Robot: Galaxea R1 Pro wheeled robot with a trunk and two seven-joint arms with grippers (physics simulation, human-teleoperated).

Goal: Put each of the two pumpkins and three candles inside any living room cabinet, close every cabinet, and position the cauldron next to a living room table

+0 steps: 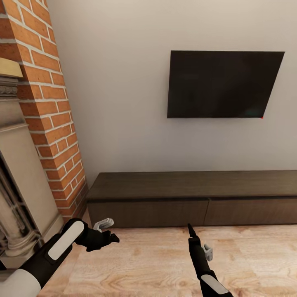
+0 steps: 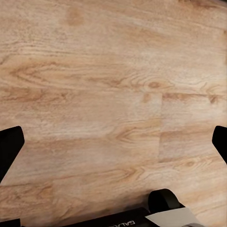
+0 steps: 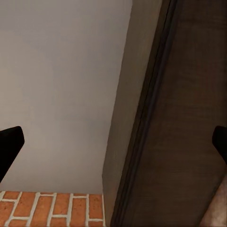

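At the far left stands a fireplace [image 1: 16, 181] with a pale carved stone surround, its lower column cut off by the picture's edge. Beside it rises a red brick pillar [image 1: 49, 103] with light mortar lines, rough against the smooth off-white wall [image 1: 119, 103] behind.

My left gripper [image 1: 108, 238] hangs low at the near left, black with a grey-white shell on the forearm, pointing down over the floor [image 1: 144, 264]. From its wrist camera I see my two dark fingertips [image 2: 10, 146] at opposite edges of the picture, spread wide apart with nothing between them but pale, knotty wood planks.

The cabinet [image 1: 194, 198] runs along the foot of the wall from the brick pillar to the right edge, where it is cut off. It is long, low and dark brown with a flat matte top and two wide drawer fronts, both flush and shut; a thin seam divides them. What lies inside I cannot see.

My right gripper [image 1: 192, 231] points toward the cabinet from the near floor, seen edge-on as a thin black spike. Its wrist camera shows my fingertips [image 3: 9, 144] set far apart, released, with the cabinet's dark grain [image 3: 184, 118], wall and a strip of brick between.

Above, a flat black television [image 1: 222, 84] hangs on the wall, its screen blank.
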